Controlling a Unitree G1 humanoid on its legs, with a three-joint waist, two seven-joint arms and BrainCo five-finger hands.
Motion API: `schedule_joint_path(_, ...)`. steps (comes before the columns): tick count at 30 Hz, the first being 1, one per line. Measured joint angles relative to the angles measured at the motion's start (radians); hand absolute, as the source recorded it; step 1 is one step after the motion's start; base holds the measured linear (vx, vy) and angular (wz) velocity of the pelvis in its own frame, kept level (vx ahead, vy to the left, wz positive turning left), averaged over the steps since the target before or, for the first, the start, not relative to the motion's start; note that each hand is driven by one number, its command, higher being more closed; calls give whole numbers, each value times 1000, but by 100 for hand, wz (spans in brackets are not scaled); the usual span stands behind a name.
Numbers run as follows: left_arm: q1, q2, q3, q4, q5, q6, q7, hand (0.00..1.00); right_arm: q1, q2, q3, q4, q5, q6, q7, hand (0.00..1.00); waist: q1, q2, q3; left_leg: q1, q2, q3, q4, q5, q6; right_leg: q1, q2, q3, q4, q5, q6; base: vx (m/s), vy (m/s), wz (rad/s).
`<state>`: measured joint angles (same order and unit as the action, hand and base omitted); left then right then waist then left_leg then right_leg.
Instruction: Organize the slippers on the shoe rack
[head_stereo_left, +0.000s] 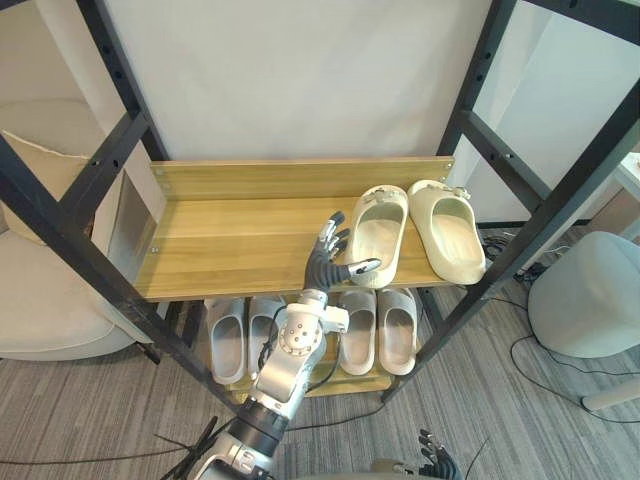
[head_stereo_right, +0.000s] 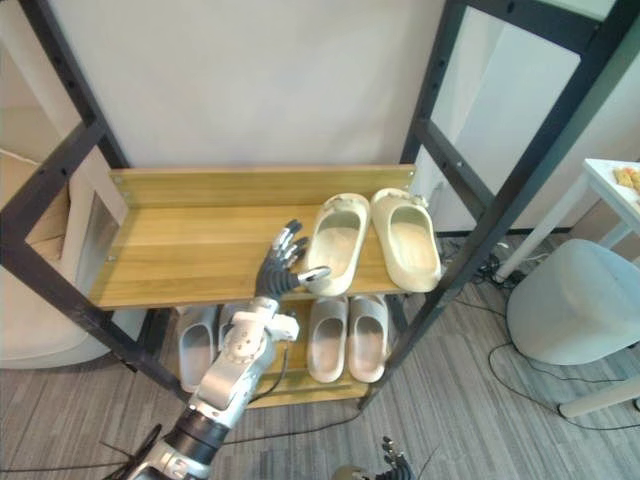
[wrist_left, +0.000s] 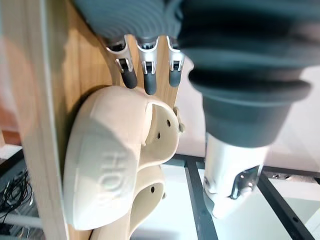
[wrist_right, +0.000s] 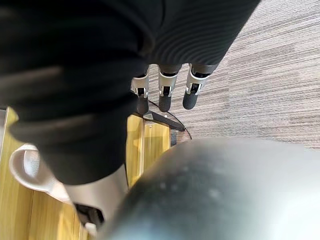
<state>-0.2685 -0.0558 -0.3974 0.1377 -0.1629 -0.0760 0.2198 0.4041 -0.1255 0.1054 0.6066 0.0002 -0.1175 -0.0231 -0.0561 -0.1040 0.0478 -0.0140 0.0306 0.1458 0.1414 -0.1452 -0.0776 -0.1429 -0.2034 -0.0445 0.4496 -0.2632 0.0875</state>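
Observation:
Two cream slippers lie side by side at the right end of the wooden upper shelf (head_stereo_left: 230, 240), the left one (head_stereo_left: 378, 232) angled slightly, the right one (head_stereo_left: 447, 230) by the rack's post. My left hand (head_stereo_left: 328, 262) is raised over the shelf's front edge just left of the left cream slipper (wrist_left: 115, 165). Its fingers (wrist_left: 149, 82) are straight and open, and its thumb reaches toward that slipper's near end; whether it touches I cannot tell. My right hand (head_stereo_left: 440, 466) hangs low over the carpet, fingers (wrist_right: 165, 102) relaxed and holding nothing.
Several grey slippers (head_stereo_left: 397, 330) sit in a row on the lower shelf. Black metal posts (head_stereo_left: 505, 255) frame the rack on both sides. A pale armchair (head_stereo_left: 40, 290) stands to the left and a grey pouf (head_stereo_left: 585, 300) to the right.

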Motion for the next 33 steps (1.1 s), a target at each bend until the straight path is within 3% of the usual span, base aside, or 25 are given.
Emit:
schedule_joint_path(10,-75,-18,-19,83,-36,-5,22,0,0,-4,6,-3,0,-8,0,0,0,-1,3,-1,12,15,0,-5,4,-32,12,17,37,7,-10,-13,-11,-5)
schedule_joint_path(17,-116,-18,-11,96,-38,-5,54,0,-3,-6,5,-22,1,-11,0,0,-1,2,39,-1,29,51,0,-1,0,-40,21,21,37,29,-18,-23,-6,-2)
schedule_joint_path(25,-124,-19,7,93,-35,-2,42,0,-3,-5,4,-32,1,-10,1,0,-2,2,47,-4,30,48,-2,5,5,-42,21,12,33,39,-18,-5,5,0)
schedule_joint_path(33,-64,0,28,-96,-35,16,-14,0,-3,-3,-13,-41,1,-10,17,0,-1,15,59,-17,31,7,2,17,-3,-25,16,-28,12,39,-17,12,-8,12)
